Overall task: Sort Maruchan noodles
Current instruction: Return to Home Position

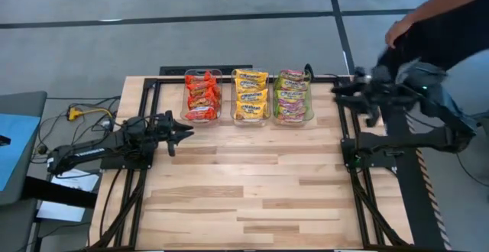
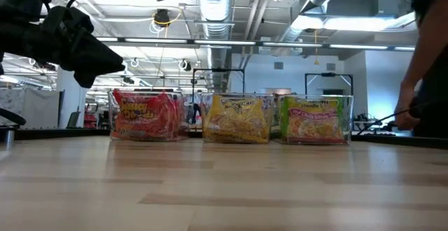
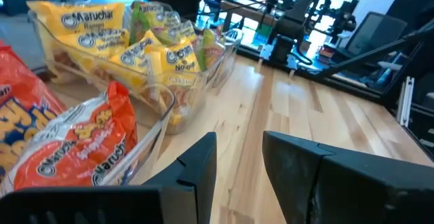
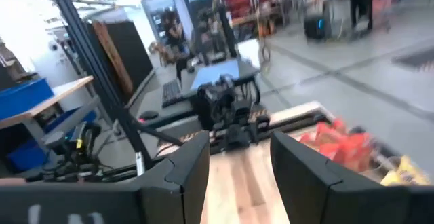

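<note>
The Maruchan noodles lie sorted by colour in three clear bins along the table's far edge: red-orange packets (image 1: 202,95) (image 2: 143,115), yellow packets (image 1: 250,95) (image 2: 236,119), and green-and-pink packets (image 1: 292,96) (image 2: 315,119). My left gripper (image 1: 186,134) (image 3: 241,159) hovers just near of the red bin, open and holding nothing. My right gripper (image 1: 341,90) (image 4: 239,161) is raised by the table's far right corner, right of the green bin, open and holding nothing.
A person stands beyond the far right corner, with a hand (image 1: 397,30) above my right arm and the body (image 2: 428,84) at the table's right edge. A black frame (image 1: 345,141) runs along both sides. Bare wood (image 1: 260,183) stretches from the bins to the near edge.
</note>
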`<act>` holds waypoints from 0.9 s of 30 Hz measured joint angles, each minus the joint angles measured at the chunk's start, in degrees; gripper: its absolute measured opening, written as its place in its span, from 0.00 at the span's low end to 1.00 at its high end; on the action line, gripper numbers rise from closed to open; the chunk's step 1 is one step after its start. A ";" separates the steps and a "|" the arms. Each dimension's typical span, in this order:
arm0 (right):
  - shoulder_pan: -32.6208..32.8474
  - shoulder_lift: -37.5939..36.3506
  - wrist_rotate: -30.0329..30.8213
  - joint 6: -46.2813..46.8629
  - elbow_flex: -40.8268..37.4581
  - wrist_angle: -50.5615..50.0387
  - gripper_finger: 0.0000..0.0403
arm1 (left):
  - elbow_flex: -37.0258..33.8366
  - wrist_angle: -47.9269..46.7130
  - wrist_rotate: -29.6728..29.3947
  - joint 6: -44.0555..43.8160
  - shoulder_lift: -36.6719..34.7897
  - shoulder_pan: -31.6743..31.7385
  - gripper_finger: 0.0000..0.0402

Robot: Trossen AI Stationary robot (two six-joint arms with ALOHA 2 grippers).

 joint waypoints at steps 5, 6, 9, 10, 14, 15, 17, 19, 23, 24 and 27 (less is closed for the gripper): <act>0.01 -10.80 0.96 -2.07 -6.49 0.43 0.45 | 0.00 -0.37 -1.70 -0.11 1.90 -0.02 0.27; -0.01 -13.02 1.79 -2.09 -8.25 0.23 0.45 | -0.01 -0.44 -2.19 -0.46 2.35 -0.02 0.27; -0.03 -19.38 5.13 -2.09 -14.31 0.59 0.45 | -0.02 -0.51 -3.08 -3.70 3.62 -0.02 0.27; -0.03 -21.52 6.14 -2.09 -16.63 1.34 0.45 | -0.02 -0.55 -3.08 -4.61 4.06 -0.02 0.27; -0.03 -29.23 8.50 -2.19 -26.07 6.42 0.45 | -0.02 -0.57 -3.02 -4.13 5.53 -0.02 0.27; -0.03 -31.04 8.84 -2.20 -28.24 7.36 0.45 | -0.02 -0.59 -3.02 -2.84 5.78 -0.02 0.27; -0.03 -34.39 9.70 -2.20 -32.25 8.66 0.45 | -0.02 -0.55 -3.02 0.01 6.28 -0.02 0.27; -0.08 -37.38 9.97 -2.20 -36.03 9.05 0.45 | -0.02 -0.58 -3.02 2.22 6.53 -0.02 0.27; -0.14 -37.97 10.71 -2.42 -41.68 7.84 0.45 | -0.02 -0.53 -3.10 7.24 6.68 0.00 0.27; -0.14 -37.48 12.10 -3.18 -42.65 8.83 0.45 | -0.02 -0.55 -3.09 8.28 6.68 0.00 0.27; -0.53 -36.58 13.23 -3.71 -46.80 9.13 0.45 | -0.02 -0.55 -3.02 9.64 6.66 0.00 0.27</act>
